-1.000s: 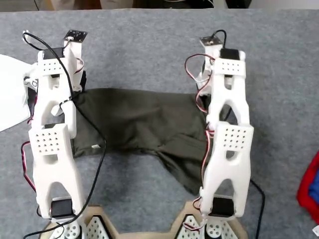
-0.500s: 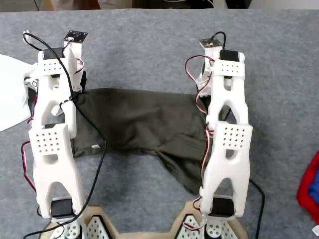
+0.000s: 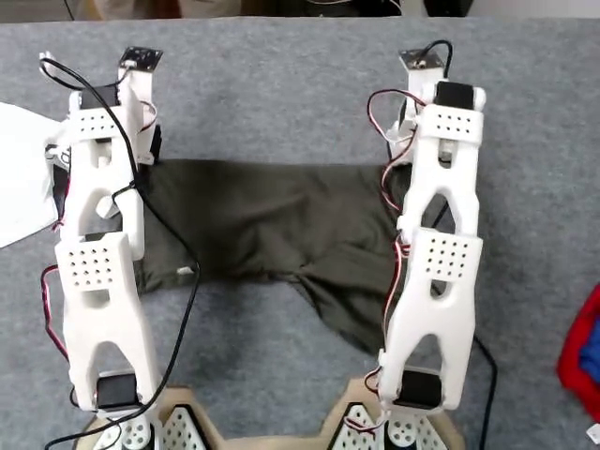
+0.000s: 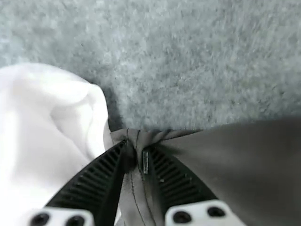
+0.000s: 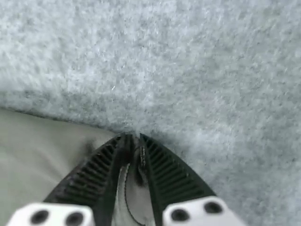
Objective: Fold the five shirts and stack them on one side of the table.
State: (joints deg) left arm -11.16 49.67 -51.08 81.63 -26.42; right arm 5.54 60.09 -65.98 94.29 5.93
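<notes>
A dark olive shirt [image 3: 262, 225] lies spread across the middle of the grey table between the two arms, one sleeve trailing toward the front right. My left gripper [image 4: 135, 157] is shut on the olive shirt's [image 4: 225, 160] bunched far-left corner. My right gripper [image 5: 132, 148] is shut on the shirt's [image 5: 42, 141] far-right corner. In the high view the left arm [image 3: 98, 216] covers the shirt's left edge and the right arm [image 3: 436, 244] covers its right edge. A white shirt [image 3: 23, 173] lies at the table's left edge, also beside the left gripper as white cloth [image 4: 42, 141].
A red and blue garment [image 3: 583, 347] lies at the right edge of the table. Grey carpet-like table surface [image 3: 281, 84] stretches open beyond the arms. Loose cables hang along both arms. The arm bases [image 3: 272, 427] stand at the front edge.
Both grippers moved away from the bases, the right one also shifting right, pulling the olive shirt's far edge straighter and tauter. The shirt is now stretched wider.
</notes>
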